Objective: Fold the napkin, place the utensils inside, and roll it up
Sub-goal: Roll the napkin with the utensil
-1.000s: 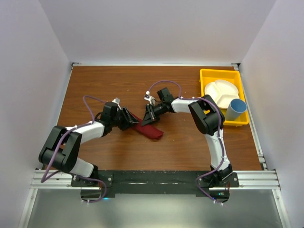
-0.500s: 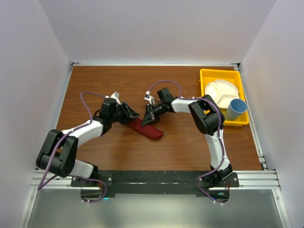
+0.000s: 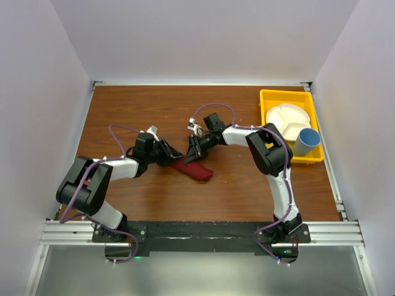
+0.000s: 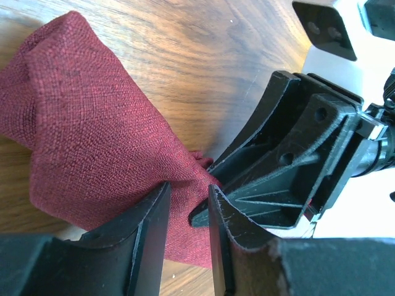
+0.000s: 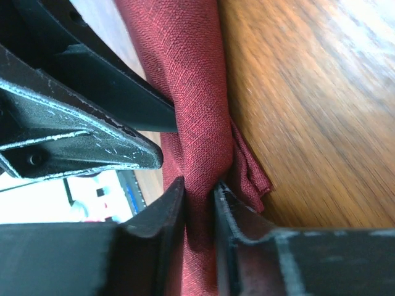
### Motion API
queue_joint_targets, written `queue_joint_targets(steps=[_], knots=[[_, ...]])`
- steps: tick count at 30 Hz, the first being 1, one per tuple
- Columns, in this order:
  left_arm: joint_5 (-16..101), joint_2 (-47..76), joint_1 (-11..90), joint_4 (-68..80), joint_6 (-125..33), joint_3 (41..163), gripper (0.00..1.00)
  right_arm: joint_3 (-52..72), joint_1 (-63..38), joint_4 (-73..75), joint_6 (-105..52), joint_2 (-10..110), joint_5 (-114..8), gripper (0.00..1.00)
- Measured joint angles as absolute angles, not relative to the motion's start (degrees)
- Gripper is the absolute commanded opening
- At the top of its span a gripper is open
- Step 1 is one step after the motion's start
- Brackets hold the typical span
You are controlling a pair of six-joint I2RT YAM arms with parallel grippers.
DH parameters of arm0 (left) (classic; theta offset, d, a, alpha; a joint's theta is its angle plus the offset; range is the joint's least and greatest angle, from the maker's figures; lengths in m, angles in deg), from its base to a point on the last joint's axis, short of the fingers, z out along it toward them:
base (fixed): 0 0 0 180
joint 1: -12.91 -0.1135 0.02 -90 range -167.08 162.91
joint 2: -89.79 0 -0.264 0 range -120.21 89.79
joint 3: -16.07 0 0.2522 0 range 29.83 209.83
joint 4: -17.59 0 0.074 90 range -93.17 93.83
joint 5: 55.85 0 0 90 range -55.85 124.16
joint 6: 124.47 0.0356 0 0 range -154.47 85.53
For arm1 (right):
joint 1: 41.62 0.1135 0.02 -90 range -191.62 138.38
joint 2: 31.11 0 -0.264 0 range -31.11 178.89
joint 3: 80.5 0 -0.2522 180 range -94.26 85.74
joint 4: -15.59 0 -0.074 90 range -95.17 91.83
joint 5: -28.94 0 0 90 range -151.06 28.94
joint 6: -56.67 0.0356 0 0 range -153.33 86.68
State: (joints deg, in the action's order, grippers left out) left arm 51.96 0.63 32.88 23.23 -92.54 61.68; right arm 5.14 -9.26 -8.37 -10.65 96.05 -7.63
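The dark red napkin [image 3: 194, 168] lies rolled into a slanted bundle on the wooden table [image 3: 142, 111]. My right gripper [image 3: 194, 155] is shut on the roll's upper end; in the right wrist view the roll [image 5: 197, 92] fills the gap between its fingers [image 5: 198, 185]. My left gripper [image 3: 173, 153] meets the same end from the left. In the left wrist view its jaws [image 4: 188, 188] stand a narrow gap apart with the cloth [image 4: 92, 142] between them, just short of the right gripper's fingers [image 4: 290, 166]. The utensils are hidden.
A yellow tray [image 3: 271, 98] sits at the table's back right, holding a white divided plate [image 3: 287, 120] and a blue cup [image 3: 307, 142]. White walls close in the table on three sides.
My left gripper swung up and away from the napkin, then came back to its upper end with narrower jaws. The right gripper stayed on the roll.
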Motion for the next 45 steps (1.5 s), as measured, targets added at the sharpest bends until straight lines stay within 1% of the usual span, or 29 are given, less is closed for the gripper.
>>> queue_joint_targets(steps=[3, 5, 6, 13, 16, 22, 28, 34, 41, 45], knots=[[52.35, 0.21, 32.88, 25.06, -92.58, 61.03, 0.36, 4.62, -9.26, -11.64, -12.62, 95.04, -9.86, 0.53], [52.59, -0.07, 32.88, 26.0, -92.58, 60.79, 0.36, 4.42, -9.19, -14.14, -14.34, 93.49, -11.77, 0.59], [52.68, -0.25, 32.88, 26.33, -92.58, 60.79, 0.36, 4.36, -9.15, -14.94, -15.13, 92.83, -12.64, 0.64], [53.49, -1.08, 32.86, 27.73, -92.65, 60.77, 0.36, 3.68, -7.46, -22.4, -22.39, 87.85, -24.46, 0.77], [53.77, -1.38, 32.82, 28.21, -92.89, 60.77, 0.36, 3.72, -5.63, -24.5, -25.29, 85.34, -31.22, 0.79], [55.35, -2.15, 32.03, 28.93, -93.96, 60.79, 0.35, 7.26, 1.43, -23.1, -30.1, 77.27, -46.61, 0.79], [56.28, -2.26, 31.5, 28.95, -94.07, 60.79, 0.35, 8.27, 4.29, -22.11, -32.77, 76.48, -53.97, 0.76], [56.59, -2.3, 31.33, 28.82, -94.18, 60.88, 0.35, 8.68, 5.89, -21.65, -34.34, 77.95, -58.93, 0.74], [56.81, -2.52, 31.31, 28.41, -94.98, 61.18, 0.35, 11.0, 8.23, -20.93, -34.49, 78.28, -60.4, 0.74], [56.96, -2.56, 31.2, 28.38, -94.96, 61.22, 0.35, 11.55, 8.29, -20.56, -34.49, 78.28, -60.83, 0.67]])
